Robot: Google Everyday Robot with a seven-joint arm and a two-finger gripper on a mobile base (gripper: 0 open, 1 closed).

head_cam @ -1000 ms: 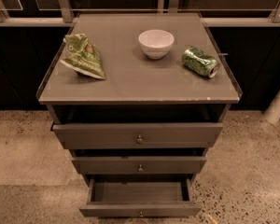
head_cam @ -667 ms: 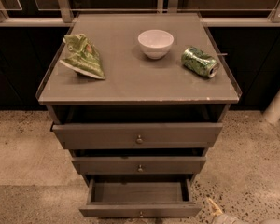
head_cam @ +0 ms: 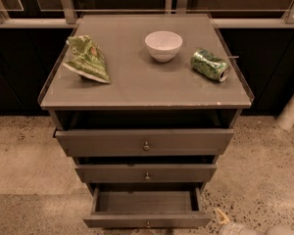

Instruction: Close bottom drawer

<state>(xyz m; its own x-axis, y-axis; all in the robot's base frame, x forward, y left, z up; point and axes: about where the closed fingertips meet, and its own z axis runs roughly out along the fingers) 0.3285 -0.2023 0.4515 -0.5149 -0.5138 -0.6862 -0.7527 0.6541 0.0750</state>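
Words or numbers: none can be read anywhere.
Green bag (head_cam: 86, 59): on the counter (head_cam: 137, 89), left of the white bowl (head_cam: 163, 45). It has a green and white print, but no letters can be made out.
Green can (head_cam: 210, 65): on its side, right of the white bowl. Its print is too blurry to read.
White bowl: plain white.
Bottom drawer (head_cam: 147, 222): far below the white bowl. Its front is plain wood.
Gripper (head_cam: 221, 218): far below the white bowl and to its right. No writing can be read on it.
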